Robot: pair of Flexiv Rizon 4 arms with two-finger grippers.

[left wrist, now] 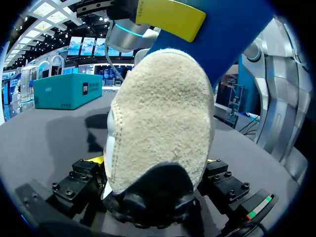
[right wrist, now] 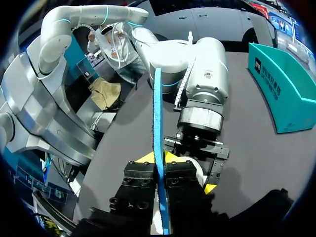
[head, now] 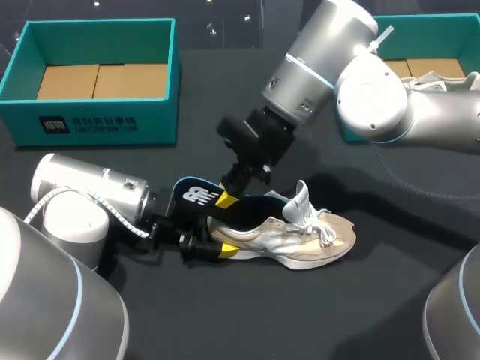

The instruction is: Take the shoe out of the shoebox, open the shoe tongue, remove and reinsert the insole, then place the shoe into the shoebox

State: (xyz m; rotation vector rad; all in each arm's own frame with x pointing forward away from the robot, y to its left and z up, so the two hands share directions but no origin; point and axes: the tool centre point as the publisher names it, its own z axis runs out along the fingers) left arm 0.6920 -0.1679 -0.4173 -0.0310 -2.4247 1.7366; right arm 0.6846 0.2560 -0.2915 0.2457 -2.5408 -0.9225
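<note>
A beige and silver shoe [head: 300,236] stands on its sole on the black table, toe to the right. My left gripper [head: 214,236] comes in low from the left, its fingers wide apart on either side of the heel [left wrist: 163,123] and pressed against it. From above, my right gripper [head: 227,199] is shut on a blue insole [head: 193,195] that sticks up out of the shoe's heel end. In the right wrist view the insole [right wrist: 158,123] stands edge-on, pinched between the yellow tips of the right gripper [right wrist: 159,160]. The insole's front end is hidden inside the shoe.
A teal shoebox [head: 90,112] with a cardboard floor stands at the back left. A second teal box [head: 427,21] at the back right holds another light shoe [head: 442,75], partly hidden by my right arm.
</note>
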